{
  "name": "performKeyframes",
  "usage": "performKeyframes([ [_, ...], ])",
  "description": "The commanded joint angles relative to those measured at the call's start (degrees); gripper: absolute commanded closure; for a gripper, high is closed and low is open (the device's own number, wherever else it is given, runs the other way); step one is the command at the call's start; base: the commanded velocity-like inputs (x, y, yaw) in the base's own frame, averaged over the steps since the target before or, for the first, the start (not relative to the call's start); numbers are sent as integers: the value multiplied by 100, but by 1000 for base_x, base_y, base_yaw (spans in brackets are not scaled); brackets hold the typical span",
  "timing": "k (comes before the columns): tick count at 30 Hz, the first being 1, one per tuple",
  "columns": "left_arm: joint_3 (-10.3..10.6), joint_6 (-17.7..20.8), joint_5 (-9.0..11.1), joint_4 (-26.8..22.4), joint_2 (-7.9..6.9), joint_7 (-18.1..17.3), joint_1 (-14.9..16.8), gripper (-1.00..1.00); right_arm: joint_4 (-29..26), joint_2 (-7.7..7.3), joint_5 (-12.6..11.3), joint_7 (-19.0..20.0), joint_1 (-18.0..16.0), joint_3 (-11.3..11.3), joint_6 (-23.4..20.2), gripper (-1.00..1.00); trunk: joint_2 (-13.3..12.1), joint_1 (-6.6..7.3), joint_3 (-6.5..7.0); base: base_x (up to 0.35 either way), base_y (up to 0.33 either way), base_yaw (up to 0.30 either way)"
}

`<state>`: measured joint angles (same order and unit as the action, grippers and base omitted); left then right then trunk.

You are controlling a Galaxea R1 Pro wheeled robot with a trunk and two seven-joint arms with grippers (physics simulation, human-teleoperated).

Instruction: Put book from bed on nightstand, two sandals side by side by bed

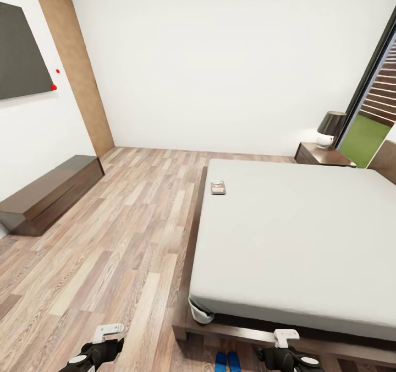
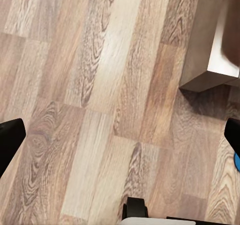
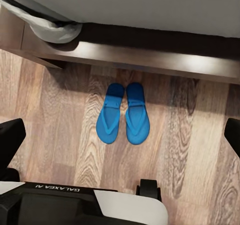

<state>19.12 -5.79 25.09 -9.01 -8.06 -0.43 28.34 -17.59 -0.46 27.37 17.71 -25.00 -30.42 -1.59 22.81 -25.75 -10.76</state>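
A white-walled bedroom with a wood-plank floor (image 1: 126, 234) holds the bed (image 1: 297, 234), the landmark here. The book (image 1: 218, 187) lies flat on the bed's mattress near its far left corner. The 2 sandals (image 3: 123, 113) lie side by side on the floor just beside the bed's near side rail, with a narrow gap between them. The nightstand (image 1: 323, 155) with its lamp (image 1: 330, 128) stands beyond the bed's far right corner. A long cabinet (image 1: 49, 193) sits well apart. The left claw (image 2: 120, 140) and right claw (image 3: 120, 142) both stand apart, empty.
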Motion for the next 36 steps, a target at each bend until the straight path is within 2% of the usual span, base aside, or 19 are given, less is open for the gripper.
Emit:
performKeyframes([
  [1,48,-20,58,4,-3,-6,5,-100,-9,5,41,42,-5,-48,-17,-100,11,-3,-11,0,0,8],
  [25,48,-28,57,3,-3,-9,5,-100,-16,14,41,40,-5,-51,-17,-100,11,-3,103,0,0,84],
  [36,48,-28,57,3,-3,-9,5,-100,-16,15,41,40,-5,-52,-17,-100,11,-3,118,0,0,22],
])
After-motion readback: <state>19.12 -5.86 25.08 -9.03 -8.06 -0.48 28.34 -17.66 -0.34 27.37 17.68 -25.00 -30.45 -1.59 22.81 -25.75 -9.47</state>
